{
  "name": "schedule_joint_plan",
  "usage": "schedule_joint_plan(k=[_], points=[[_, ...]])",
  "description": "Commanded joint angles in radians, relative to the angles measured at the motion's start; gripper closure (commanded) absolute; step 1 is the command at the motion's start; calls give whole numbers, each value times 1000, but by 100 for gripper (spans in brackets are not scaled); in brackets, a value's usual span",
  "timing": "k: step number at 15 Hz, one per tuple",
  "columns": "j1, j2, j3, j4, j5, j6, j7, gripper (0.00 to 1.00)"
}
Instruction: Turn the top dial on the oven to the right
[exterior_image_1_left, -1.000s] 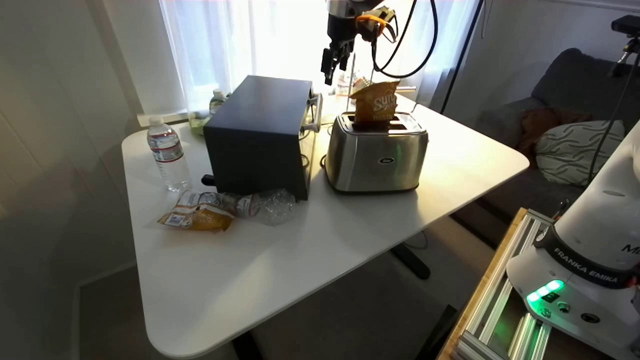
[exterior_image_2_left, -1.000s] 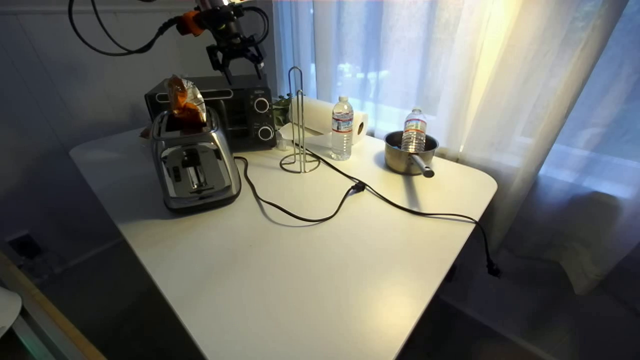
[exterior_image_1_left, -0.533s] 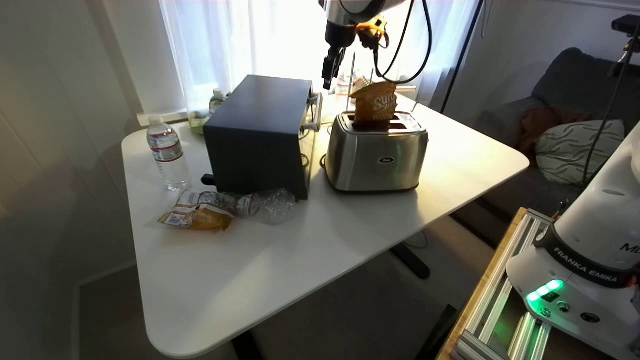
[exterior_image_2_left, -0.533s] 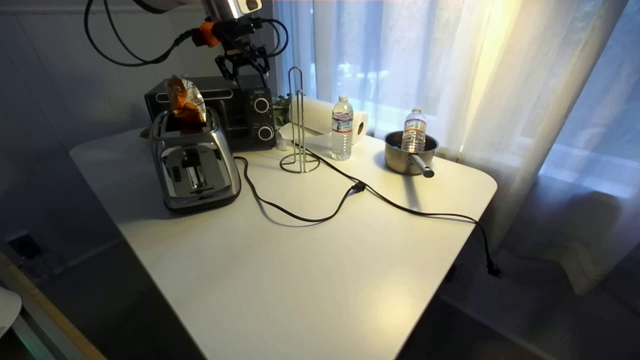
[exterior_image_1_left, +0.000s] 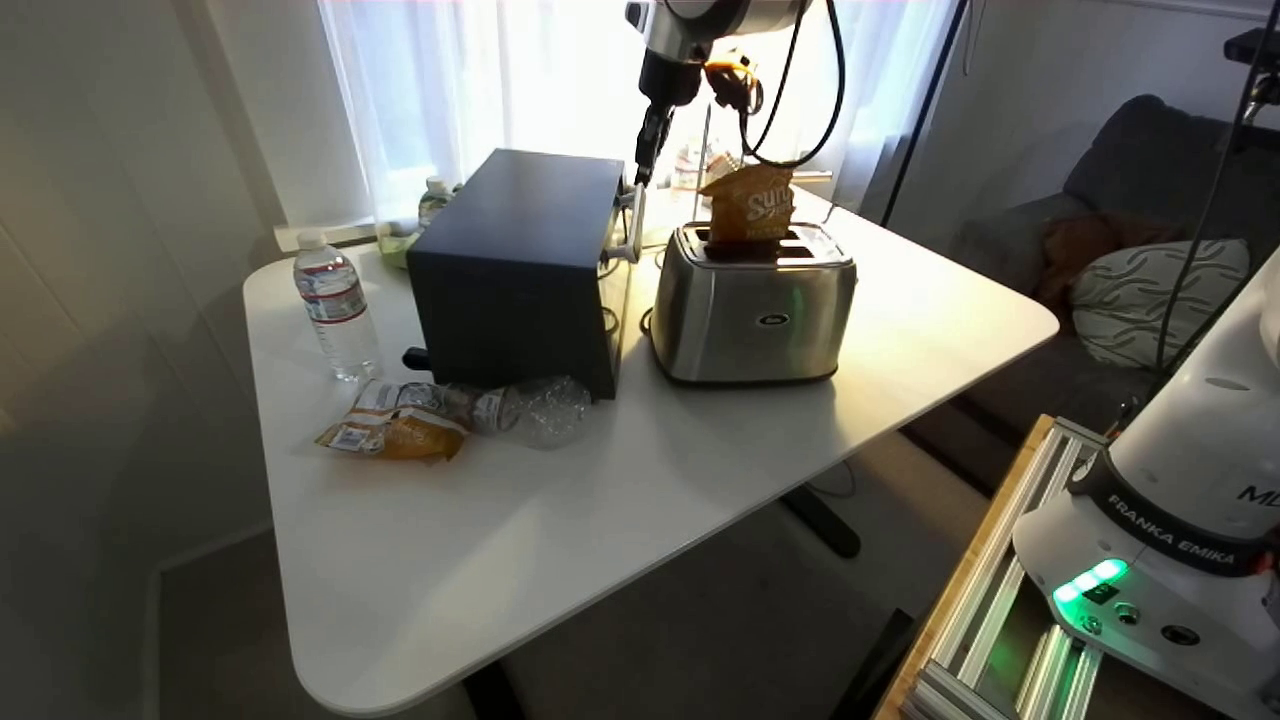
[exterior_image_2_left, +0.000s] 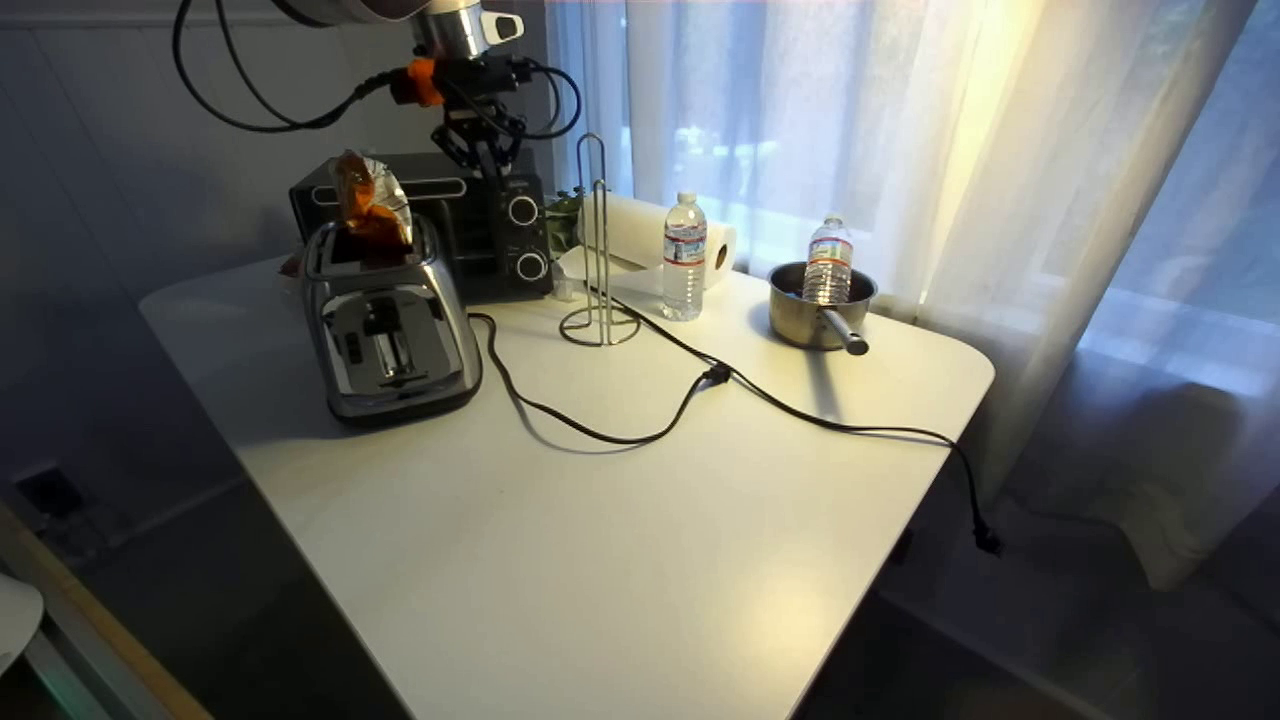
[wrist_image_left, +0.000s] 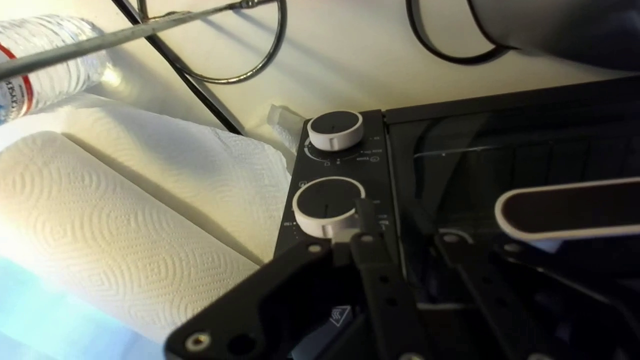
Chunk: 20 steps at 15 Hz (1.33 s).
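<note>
The oven (exterior_image_1_left: 520, 215) is a dark box on the table, its front panel bearing two round dials with silver rims. Its top dial (exterior_image_2_left: 523, 209) sits above the lower dial (exterior_image_2_left: 531, 265). Seen upside down in the wrist view, the top dial (wrist_image_left: 327, 200) is the one nearer my gripper (wrist_image_left: 391, 212). My jaws are partly closed, with a narrow gap and nothing visible between them. One fingertip (wrist_image_left: 366, 212) overlaps the dial's edge in that view; I cannot tell whether it touches. In an exterior view my gripper (exterior_image_2_left: 490, 172) hangs before the panel, left of the top dial.
The oven's door handle (wrist_image_left: 575, 207) lies beside the jaws. A shiny toaster (exterior_image_2_left: 390, 345) holding an orange bag (exterior_image_1_left: 750, 210) stands before the oven. Nearby are a wire holder (exterior_image_2_left: 600, 250), a paper towel roll (wrist_image_left: 115, 225), a bottle (exterior_image_2_left: 685, 260) and a pot (exterior_image_2_left: 795, 322).
My gripper has come down to the oven's front and shifted slightly toward the dials. Its fingers have drawn from wide apart to close together. The oven has not moved.
</note>
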Motion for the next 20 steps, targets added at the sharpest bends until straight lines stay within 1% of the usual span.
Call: schedule_joint_plan(k=[1, 12, 20], points=[[-25, 33, 26, 32, 50, 17, -57, 100], [-36, 84, 35, 47, 47, 84, -53, 100], [-31, 91, 14, 59, 12, 125, -22, 100]])
